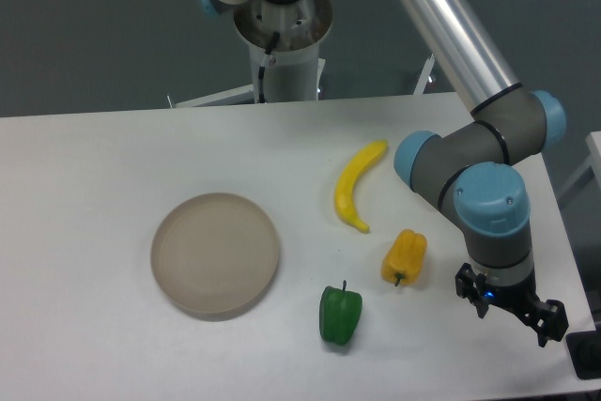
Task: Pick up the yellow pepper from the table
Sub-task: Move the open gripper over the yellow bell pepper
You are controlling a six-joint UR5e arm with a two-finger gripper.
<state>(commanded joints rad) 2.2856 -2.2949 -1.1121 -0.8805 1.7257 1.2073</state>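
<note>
Showing the fixed camera's view: the end effector (pixel 512 305) hangs well above the white tabletop (pixel 84 232), near its edge, with its dark fingers apart and nothing between them. The yellow pepper (pixel 404 257) lies on its side on the tabletop just beside the end effector, toward the middle of the tabletop, its short dark stem pointing at the camera-side edge. Beyond the pepper from the end effector lie a green pepper (pixel 340 315), a banana (pixel 358 185) and, well apart, a round beige plate (pixel 216 253).

The yellow pepper looks light, with a smooth, glossy skin that could slip under a shallow pinch; whether its body is stiff or yielding cannot be told from this view. Its blocky, lobed form suggests closing the fingers across the widest part of the body, on two opposite flanks, not on the thin stem or the tapering end. Lying loose, it may roll if touched on one side first.
</note>
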